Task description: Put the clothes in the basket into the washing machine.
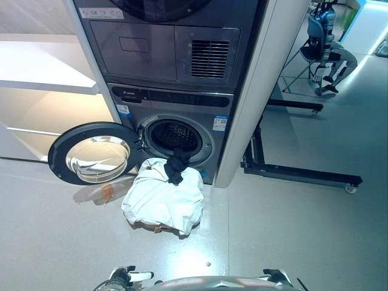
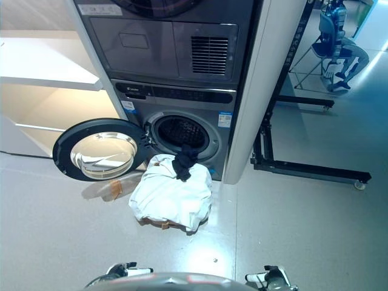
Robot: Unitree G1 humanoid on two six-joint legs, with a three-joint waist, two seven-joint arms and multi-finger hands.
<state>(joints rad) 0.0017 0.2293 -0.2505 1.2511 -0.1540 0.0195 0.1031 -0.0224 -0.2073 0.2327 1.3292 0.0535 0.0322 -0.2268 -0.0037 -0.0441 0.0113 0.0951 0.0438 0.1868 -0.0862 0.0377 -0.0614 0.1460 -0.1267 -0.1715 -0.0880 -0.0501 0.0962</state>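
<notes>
I see a heap of white cloth (image 1: 162, 201) on the grey floor (image 1: 291, 230), draped right over the basket (image 1: 159, 227), of which only a brown edge peeks out along the bottom of the heap. The heap sits directly in front of the washing machine (image 1: 173, 130), just below its round opening.

A black garment (image 1: 176, 165) hangs from the lower lip of that opening down onto the top of the white cloth, touching both. Behind it, the drum (image 1: 174, 136) is dark, and I cannot tell whether anything lies deeper inside.

The round door (image 1: 94, 153) is swung wide open to the left, its glass centre reflecting light. On the floor below the door, just left of the heap, lies a small clear wrapper with a brownish patch (image 1: 104, 193).

Above the washer a second dark appliance (image 1: 163, 45) is stacked, with a vent grille on its front. A white panel (image 1: 254, 91) runs up the right side of the stack. White shelves (image 1: 42, 66) stand to the left.

To the right, a black wheeled frame (image 1: 300, 173) rests on the floor, and in the far upper right corner a figure sits on a chair (image 1: 321, 36).

At the bottom edge, my left hand (image 1: 125, 277) and my right hand (image 2: 271, 277) just poke into sight, low and well apart from the clothes. So little of each shows that I cannot tell how their fingers are set.
</notes>
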